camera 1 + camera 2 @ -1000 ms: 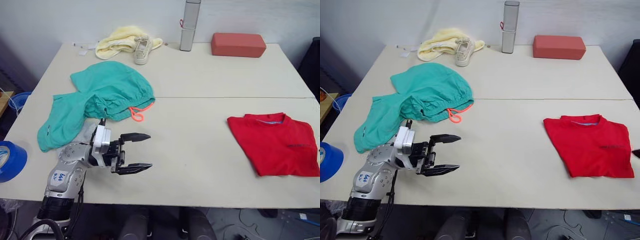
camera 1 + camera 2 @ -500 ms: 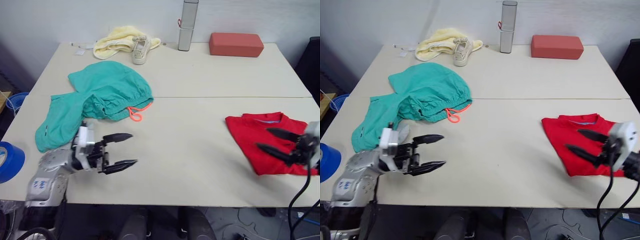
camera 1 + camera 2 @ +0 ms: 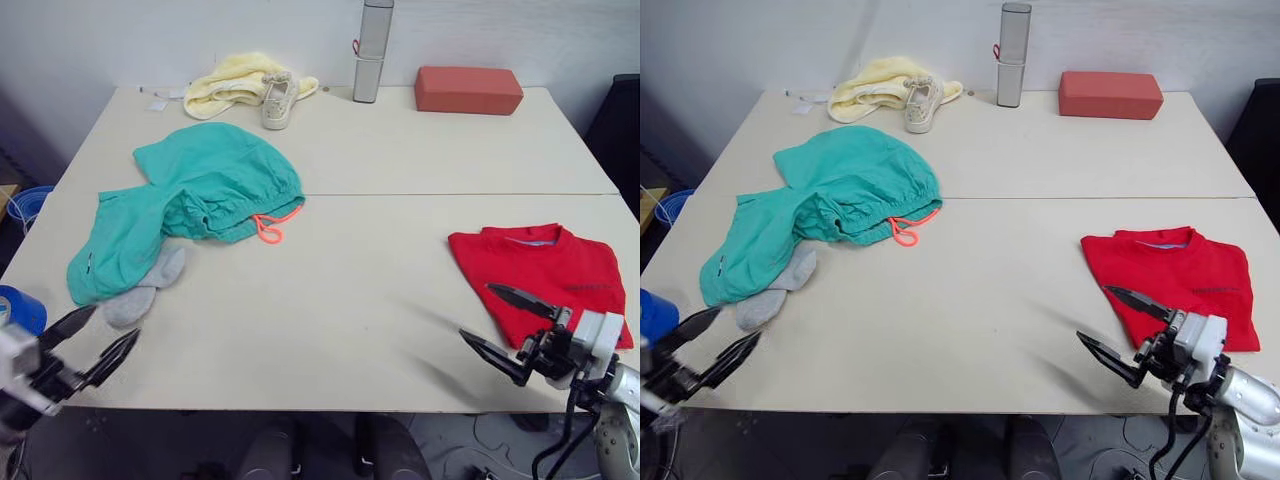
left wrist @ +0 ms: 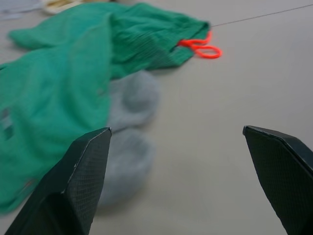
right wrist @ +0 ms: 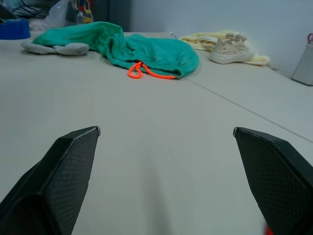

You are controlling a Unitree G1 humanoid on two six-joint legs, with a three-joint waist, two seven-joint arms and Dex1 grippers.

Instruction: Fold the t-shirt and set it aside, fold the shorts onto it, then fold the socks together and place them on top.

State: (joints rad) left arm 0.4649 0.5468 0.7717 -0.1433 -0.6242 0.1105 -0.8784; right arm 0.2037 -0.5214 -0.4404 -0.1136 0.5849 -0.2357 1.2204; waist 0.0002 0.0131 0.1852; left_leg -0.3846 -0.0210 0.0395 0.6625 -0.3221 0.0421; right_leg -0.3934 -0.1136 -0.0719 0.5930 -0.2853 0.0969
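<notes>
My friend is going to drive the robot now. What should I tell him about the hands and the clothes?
Left gripper: open, holding nothing, at the table's near left edge.
Right gripper: open, holding nothing, at the near right edge beside the t-shirt.
Done: the red t-shirt lies folded on the right side of the table.
Left to do: the teal shorts lie crumpled on the left; fold them onto the t-shirt. The grey socks lie partly under the shorts' near edge; fold them together and place them on top.
</notes>
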